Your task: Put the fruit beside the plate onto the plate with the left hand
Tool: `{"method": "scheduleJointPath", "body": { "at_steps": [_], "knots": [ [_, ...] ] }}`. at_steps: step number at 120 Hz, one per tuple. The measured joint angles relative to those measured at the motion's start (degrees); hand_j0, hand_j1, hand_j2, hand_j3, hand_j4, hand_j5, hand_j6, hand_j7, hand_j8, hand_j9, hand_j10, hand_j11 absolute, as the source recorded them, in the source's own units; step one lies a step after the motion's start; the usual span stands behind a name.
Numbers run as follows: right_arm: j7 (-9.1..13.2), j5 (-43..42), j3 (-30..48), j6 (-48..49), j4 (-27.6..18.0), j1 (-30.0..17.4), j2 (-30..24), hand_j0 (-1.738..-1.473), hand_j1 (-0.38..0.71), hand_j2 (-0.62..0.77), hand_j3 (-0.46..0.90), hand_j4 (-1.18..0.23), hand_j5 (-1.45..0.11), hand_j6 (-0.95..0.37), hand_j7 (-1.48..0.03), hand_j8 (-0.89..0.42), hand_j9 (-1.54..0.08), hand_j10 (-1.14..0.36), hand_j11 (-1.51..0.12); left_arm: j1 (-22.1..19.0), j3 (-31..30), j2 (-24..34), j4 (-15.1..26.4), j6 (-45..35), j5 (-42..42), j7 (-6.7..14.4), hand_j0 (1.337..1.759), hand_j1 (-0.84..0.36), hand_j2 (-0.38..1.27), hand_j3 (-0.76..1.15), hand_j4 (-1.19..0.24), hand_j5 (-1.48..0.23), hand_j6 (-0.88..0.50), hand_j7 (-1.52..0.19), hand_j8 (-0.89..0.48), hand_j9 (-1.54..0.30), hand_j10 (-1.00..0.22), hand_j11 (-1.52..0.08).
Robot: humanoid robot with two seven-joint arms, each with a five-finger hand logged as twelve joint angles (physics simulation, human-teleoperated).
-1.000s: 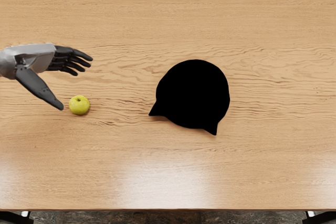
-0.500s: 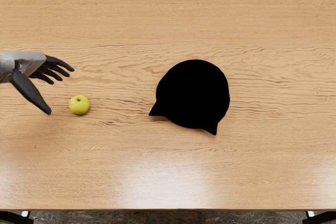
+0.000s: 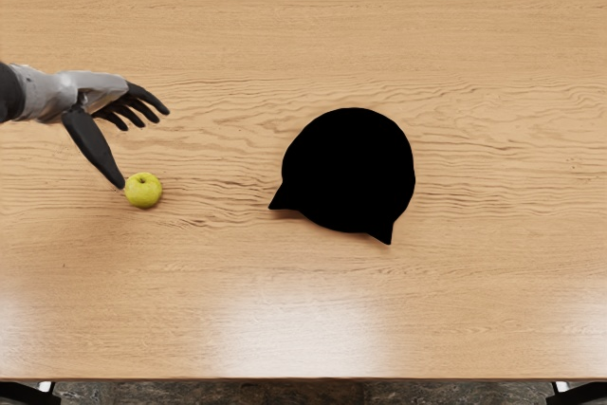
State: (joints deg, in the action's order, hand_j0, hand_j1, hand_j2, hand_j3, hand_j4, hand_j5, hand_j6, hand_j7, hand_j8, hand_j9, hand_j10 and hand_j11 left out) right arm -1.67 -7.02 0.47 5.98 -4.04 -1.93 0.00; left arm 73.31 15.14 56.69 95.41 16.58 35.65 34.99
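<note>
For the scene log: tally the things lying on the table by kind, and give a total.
Fruit: 1, a yellow-green apple
Plate: 1, a black plate
Total: 2

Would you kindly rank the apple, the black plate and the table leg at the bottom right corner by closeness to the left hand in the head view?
From the left hand, nearest first:
1. Apple, just below the hand, on the table's left side.
2. Black plate, mid-table, to the hand's right.
3. Table leg, bottom right corner, well beyond the plate.
</note>
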Motion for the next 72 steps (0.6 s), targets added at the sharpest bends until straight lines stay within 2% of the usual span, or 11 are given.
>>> {"method": "scheduleJointPath", "body": {
  "at_steps": [30, 48, 72],
  "knots": [
    [0.00, 0.00, 0.01, 0.00, 0.00, 0.00, 0.00, -1.658, -0.31, -0.01, 0.00, -0.04, -0.05, -0.04, -0.05, -0.04, -0.05, -0.04, -0.05, 5.71, -14.79, -2.68, 1.58, -16.23, 2.87, 0.01, 1.658, 0.05, 0.05, 0.00, -0.25, -0.33, -0.26, -0.32, -0.26, -0.32, -0.25, -0.32],
    [0.00, -0.01, 0.00, 0.00, 0.00, 0.00, 0.00, -1.658, -0.31, -0.01, 0.00, -0.04, -0.05, -0.04, -0.05, -0.04, -0.05, -0.04, -0.05, 10.95, -23.84, -4.55, 2.56, -25.61, 3.98, 0.01, 1.658, 0.05, 0.05, 0.00, -0.25, -0.33, -0.26, -0.33, -0.26, -0.33, -0.25, -0.33],
    [0.00, 0.00, -0.01, 0.00, 0.00, 0.00, 0.00, -1.658, -0.31, -0.01, 0.00, -0.04, -0.05, -0.04, -0.05, -0.04, -0.05, -0.04, -0.05, 11.76, -32.26, -7.88, 3.16, -33.52, 4.56, 0.01, 1.658, 0.05, 0.05, 0.00, -0.25, -0.33, -0.26, -0.33, -0.26, -0.33, -0.25, -0.33]
  ]
}}
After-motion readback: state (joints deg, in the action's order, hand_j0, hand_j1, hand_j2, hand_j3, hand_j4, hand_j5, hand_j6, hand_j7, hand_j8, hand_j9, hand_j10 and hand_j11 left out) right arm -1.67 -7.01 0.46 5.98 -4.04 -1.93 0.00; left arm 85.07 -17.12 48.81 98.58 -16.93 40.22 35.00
